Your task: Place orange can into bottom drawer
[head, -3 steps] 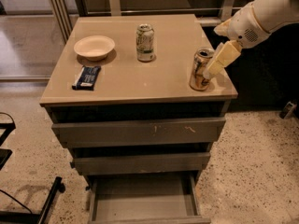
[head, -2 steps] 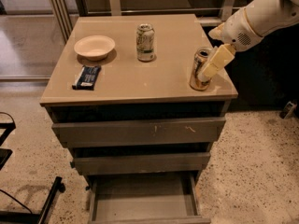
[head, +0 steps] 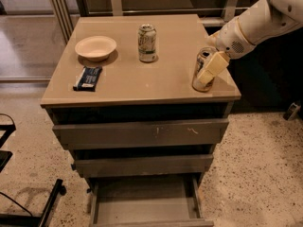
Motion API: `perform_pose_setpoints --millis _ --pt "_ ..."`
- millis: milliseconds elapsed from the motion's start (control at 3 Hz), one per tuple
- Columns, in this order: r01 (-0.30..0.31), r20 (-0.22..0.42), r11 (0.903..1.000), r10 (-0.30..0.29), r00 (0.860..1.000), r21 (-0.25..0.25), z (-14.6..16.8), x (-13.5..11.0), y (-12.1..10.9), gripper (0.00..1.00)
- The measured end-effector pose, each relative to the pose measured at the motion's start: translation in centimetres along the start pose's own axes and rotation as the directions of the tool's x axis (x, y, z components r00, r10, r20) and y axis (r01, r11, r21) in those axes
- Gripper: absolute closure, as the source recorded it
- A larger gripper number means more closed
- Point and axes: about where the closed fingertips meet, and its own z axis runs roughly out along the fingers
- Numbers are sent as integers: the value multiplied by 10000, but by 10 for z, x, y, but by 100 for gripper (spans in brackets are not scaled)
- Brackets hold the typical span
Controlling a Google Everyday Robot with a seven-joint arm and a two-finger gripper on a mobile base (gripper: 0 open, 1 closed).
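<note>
**A:** What sits left of your gripper (head: 207,74)?

**B:** Farthest left on the counter (head: 142,86) are a dark packet (head: 88,77) and a cream bowl (head: 95,47). Closer in, a white-and-green can (head: 147,42) stands upright, still well apart from my gripper.

**A:** And the orange can (head: 199,65)?

**B:** It stands upright near the counter's front right corner, right at my gripper, which slants down across its front right side. The gripper is still open, not clamped on the can.

**A:** Your arm (head: 255,25)?

**B:** It comes in from the upper right, sloping down and to the left. The wrist is just right of the can.

**A:** The bottom drawer (head: 142,205)?

**B:** It is pulled out, well below my gripper and to its left, with its grey floor showing.
</note>
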Motion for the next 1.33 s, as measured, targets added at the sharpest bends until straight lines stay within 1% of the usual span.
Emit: perform_pose_setpoints --millis 333,1333 --pt "-6 4 10000 6 10000 -9 2 1 0 20" --pt "-5 4 10000 5 10000 -11 2 1 0 90"
